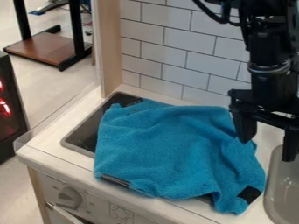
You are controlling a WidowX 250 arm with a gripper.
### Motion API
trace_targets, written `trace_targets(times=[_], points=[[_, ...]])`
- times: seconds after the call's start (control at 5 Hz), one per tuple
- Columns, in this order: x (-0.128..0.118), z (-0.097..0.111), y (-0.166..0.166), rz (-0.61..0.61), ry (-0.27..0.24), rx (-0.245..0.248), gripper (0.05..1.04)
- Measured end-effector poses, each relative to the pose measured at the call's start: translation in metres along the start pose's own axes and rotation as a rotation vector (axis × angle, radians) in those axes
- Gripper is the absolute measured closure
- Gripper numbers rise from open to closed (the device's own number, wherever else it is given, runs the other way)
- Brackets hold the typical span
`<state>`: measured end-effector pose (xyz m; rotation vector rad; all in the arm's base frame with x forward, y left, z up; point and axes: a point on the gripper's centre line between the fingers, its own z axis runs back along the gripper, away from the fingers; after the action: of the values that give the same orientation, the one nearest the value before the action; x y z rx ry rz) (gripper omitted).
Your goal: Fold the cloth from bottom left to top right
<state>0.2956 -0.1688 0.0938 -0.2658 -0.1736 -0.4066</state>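
Observation:
The black gripper point(267, 146) hangs at the right, its two fingers spread apart with nothing between them. Its left finger overlaps the right edge of the blue cloth point(169, 148) in the view; whether they touch I cannot tell. The cloth lies loosely spread with wrinkles over the dark stove top and the pale counter. A dark patch marks its lower right corner, and a dark strip lies along its lower left edge. Its lower edge reaches the counter's front.
A grey sink basin point(283, 188) is at the lower right, beside the cloth. The dark stove top point(88, 131) shows left of the cloth. Behind stand a white tiled wall point(169, 52) and a wooden post point(108, 48). A clear guard runs along the counter's left edge.

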Motion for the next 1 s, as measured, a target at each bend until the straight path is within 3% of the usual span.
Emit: trace_targets(times=[0.2, 0.4, 0.6, 0.8, 1.0], points=[[-0.007, -0.007, 0.001, 0.008, 0.030, 0.001, 0.085], [-0.010, 0.021, 0.009, 0.058, 0.009, 0.001, 0.085], [-0.014, 0.055, 0.038, 0.127, -0.080, 0.052, 0.085], [-0.026, 0.076, 0.066, 0.206, -0.123, 0.124, 0.085], [-0.039, 0.078, 0.103, 0.285, -0.123, 0.208, 0.085]])
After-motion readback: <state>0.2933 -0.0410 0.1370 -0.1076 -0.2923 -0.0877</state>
